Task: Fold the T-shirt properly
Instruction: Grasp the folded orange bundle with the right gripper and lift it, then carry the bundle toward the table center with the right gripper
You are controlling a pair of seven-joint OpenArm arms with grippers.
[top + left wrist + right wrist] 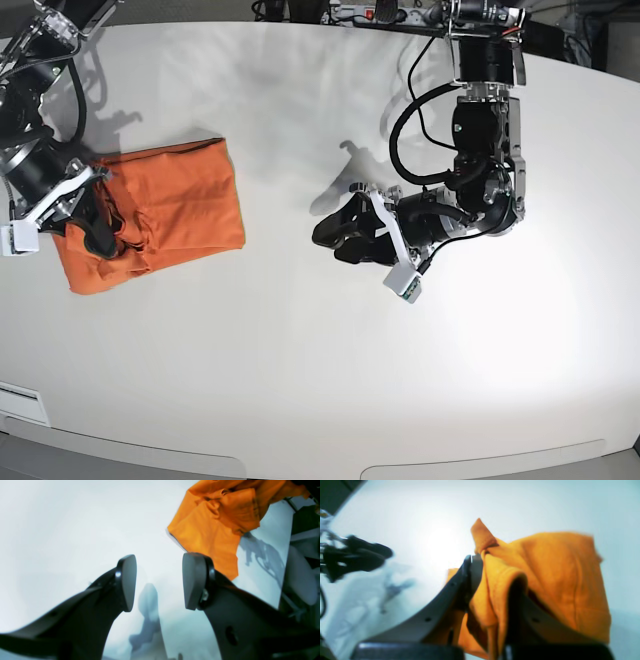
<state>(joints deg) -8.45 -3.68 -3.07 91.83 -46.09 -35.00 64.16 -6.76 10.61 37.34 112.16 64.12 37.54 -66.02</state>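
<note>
Orange T-shirt (170, 205), bunched, table's left

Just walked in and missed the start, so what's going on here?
A two-armed robot is folding an orange T-shirt on a white table. The right gripper is shut on a bunched edge of the shirt at the table's side. The left gripper is open, holds nothing, and sits apart from the cloth near the table's middle. The shirt lies partly folded and rumpled.

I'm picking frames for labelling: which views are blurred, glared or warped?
Right wrist view: soft and motion-blurred, with a white glare patch on the table beside the T-shirt. Left wrist view: wide-angle warp, hazy table, arm shadows. Base view: sharp, with a bright patch near the left gripper.
</note>
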